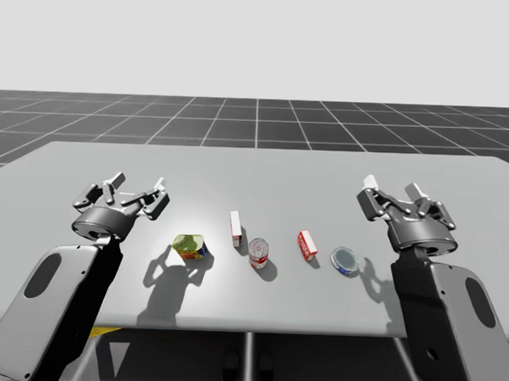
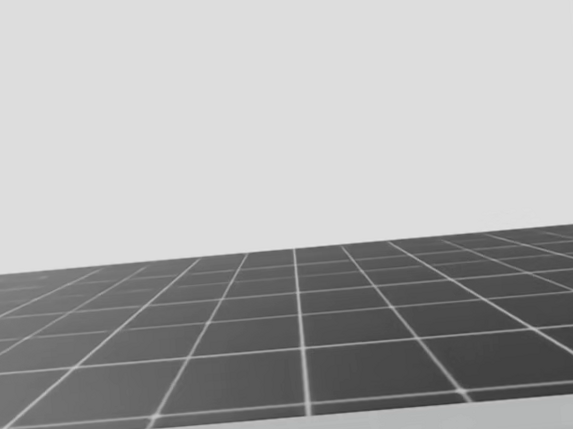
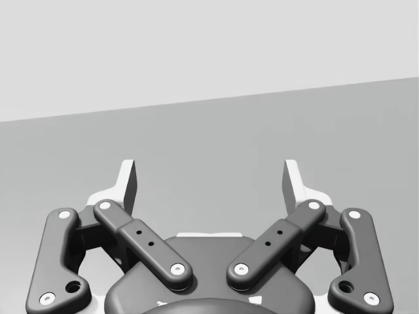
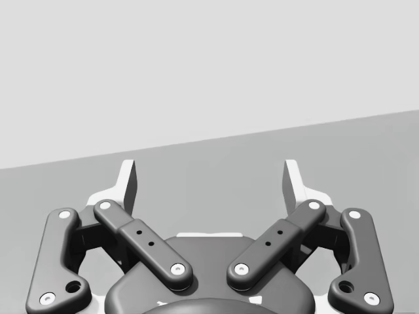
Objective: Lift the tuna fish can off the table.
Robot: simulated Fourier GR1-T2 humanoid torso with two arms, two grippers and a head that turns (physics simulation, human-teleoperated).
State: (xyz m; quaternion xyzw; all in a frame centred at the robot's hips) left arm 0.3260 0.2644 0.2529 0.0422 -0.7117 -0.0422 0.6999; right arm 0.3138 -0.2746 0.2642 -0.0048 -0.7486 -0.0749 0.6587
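A low, flat blue can with a silver lid (image 1: pixel 346 260) lies on the grey table (image 1: pixel 255 170), right of centre near the front. My right gripper (image 1: pixel 395 193) hovers open above the table, behind and to the right of that can, apart from it. Over the table's left side my left gripper (image 1: pixel 138 186) is open and holds nothing. In the left wrist view the left gripper (image 3: pixel 209 180) has only bare table between its spread fingers. The right gripper (image 4: pixel 209 180) in its own wrist view looks the same.
A row of items runs across the table's front: a green-yellow can with rounded corners, an upright white-and-red box (image 1: pixel 236 228), a red-and-white tall can (image 1: pixel 259 252) and a small red box (image 1: pixel 307 244). Beyond the table lies dark gridded floor (image 2: pixel 296 324).
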